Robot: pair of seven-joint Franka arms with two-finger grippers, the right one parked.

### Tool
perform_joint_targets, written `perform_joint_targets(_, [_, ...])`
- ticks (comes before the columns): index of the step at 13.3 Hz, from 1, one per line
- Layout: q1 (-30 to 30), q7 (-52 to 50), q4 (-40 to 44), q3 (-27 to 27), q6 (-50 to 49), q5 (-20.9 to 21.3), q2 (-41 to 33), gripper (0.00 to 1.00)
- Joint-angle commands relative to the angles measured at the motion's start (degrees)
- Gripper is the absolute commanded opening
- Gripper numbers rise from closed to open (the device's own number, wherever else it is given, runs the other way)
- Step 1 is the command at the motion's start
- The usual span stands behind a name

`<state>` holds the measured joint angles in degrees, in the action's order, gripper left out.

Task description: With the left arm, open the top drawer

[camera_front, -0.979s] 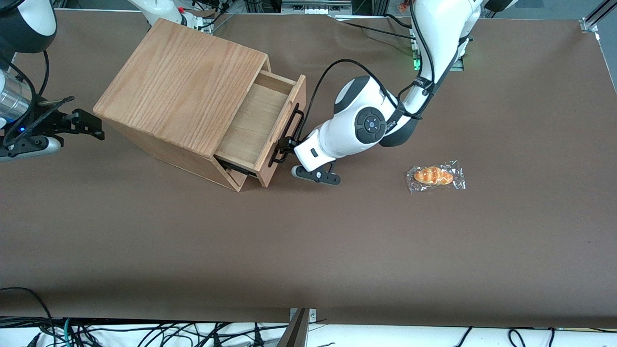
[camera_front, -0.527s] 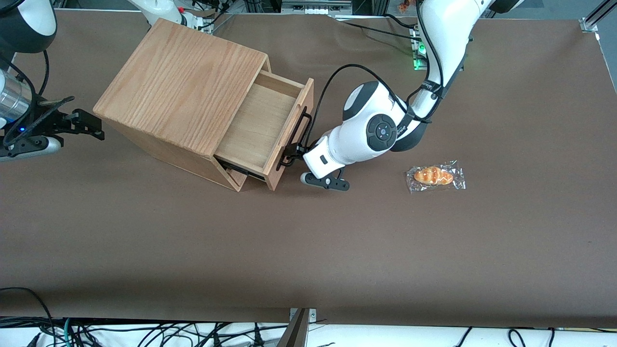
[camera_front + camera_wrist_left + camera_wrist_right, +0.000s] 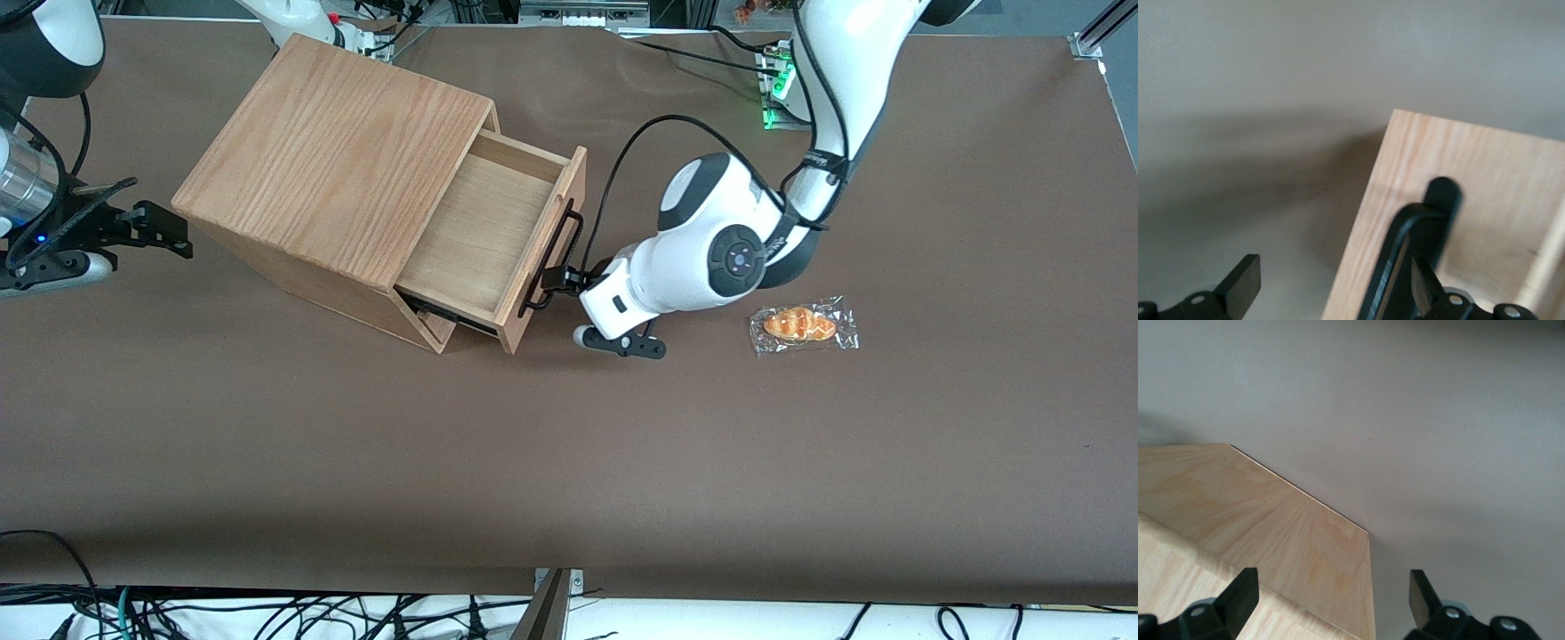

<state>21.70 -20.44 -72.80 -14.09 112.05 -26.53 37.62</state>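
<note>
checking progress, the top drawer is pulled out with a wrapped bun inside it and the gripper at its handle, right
Not quite. In the front view the top drawer is empty; the wrapped bun lies on the table, toward the working arm's end. The gripper is at the handle, open in the wrist view.

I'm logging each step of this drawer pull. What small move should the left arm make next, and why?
Probably move a little off the handle, away from the cabinet. The gripper is open, hooked at the handle, and the top drawer is already pulled out.
</note>
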Motion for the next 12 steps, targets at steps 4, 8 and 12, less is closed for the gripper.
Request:
perform_joint_targets(4, [-6.73, -1.62, 2.04, 0.29, -8.14, -0.45, -2.63, 1.00])
perform_joint_targets(8, [-16.32, -0.75, 1.87, 0.21, -17.73, 8.93, -3.95, 1.00])
perform_joint_targets(12, [-25.46, 11.16, 0.73, 0.29, -19.32, 17.46, -3.95, 1.00])
